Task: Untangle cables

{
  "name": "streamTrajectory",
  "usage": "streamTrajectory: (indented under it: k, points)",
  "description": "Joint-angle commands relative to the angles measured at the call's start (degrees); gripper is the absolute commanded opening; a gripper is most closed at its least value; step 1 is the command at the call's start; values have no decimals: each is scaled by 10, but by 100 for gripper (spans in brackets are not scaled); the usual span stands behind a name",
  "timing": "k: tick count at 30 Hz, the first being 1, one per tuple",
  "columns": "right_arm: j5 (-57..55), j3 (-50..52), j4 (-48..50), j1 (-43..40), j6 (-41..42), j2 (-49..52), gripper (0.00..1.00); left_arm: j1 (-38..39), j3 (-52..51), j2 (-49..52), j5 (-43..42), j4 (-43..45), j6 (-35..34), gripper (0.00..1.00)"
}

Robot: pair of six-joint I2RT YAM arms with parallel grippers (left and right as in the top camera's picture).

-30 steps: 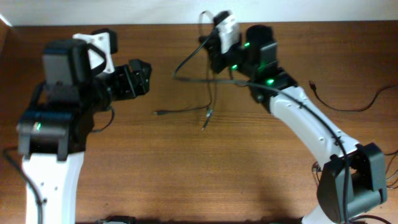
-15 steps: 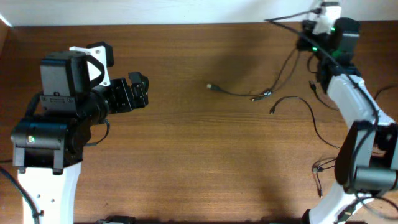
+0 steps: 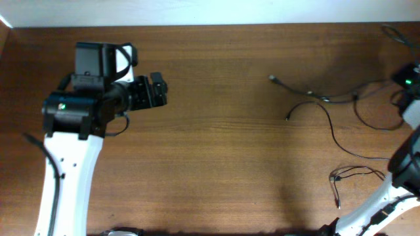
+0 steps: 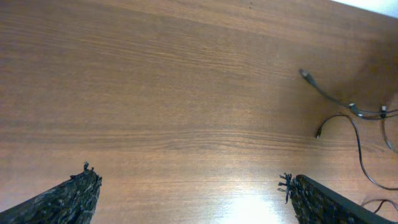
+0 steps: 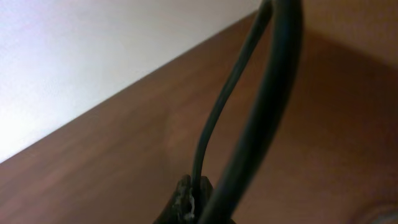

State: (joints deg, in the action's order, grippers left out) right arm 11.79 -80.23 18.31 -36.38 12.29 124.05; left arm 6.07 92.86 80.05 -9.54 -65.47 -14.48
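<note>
Several thin black cables [image 3: 326,99] lie spread over the right part of the table. One plug end [image 3: 272,78] points left and a second loose end [image 3: 287,118] lies just below it. In the left wrist view the same cables [image 4: 348,107] show at the upper right, far from my left gripper [image 4: 188,180]. It is open with only bare wood between its fingers. From overhead the left gripper [image 3: 162,92] hovers at the table's left. My right gripper [image 5: 191,188] is shut on a thin cable [image 5: 227,99] that rises from its tips. The right arm [image 3: 408,77] sits at the far right edge.
A thicker blurred black cord [image 5: 270,93] crosses close in front of the right wrist camera. More thin black wires [image 3: 354,173] lie near the right arm's base. The table's back edge meets a white wall [image 3: 197,12].
The right arm swung from the table's middle back to the far right edge, dragging the cables rightward and spreading them out. The left gripper opened wide and moved slightly down.
</note>
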Motion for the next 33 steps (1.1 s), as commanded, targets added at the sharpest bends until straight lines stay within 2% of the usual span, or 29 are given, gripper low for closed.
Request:
streamTrajectory:
  k: [1,3,5,6,7,9,10,14,20,23,28,30,33]
  points:
    - [-11,-9,0,-44,7,10,4,13,-3,14,3,17,9,99]
    - [-11,-9,-3,-59,7,10,4,13,-3,16,3,22,9,99]
    - [-11,-9,-9,-66,6,10,36,13,-3,16,3,24,9,99]
    - [-11,-9,-9,-67,6,11,39,13,-3,16,3,24,9,99]
    - [-11,-9,-9,-67,6,10,50,13,-3,16,3,24,9,99]
    - [-11,-9,-10,-66,6,10,88,13,-3,16,3,24,9,99]
    - [-11,-9,-12,-66,6,11,99,13,-3,16,3,24,9,99]
    - [3,-9,-31,-66,6,10,99,13,-3,16,3,24,9,99]
    - [214,-9,-57,-66,7,-44,99,13,-3,16,4,24,9,100]
    - [190,-9,-160,-49,-38,-117,99,13,-3,16,18,24,9,99]
    - [71,-9,-363,11,-135,-276,99,13,-3,16,51,24,9,99]
    - [25,-9,-478,64,-138,-365,99,13,-3,16,51,24,9,99]
    - [25,-9,-557,105,-138,-416,99,13,-3,16,51,24,9,99]
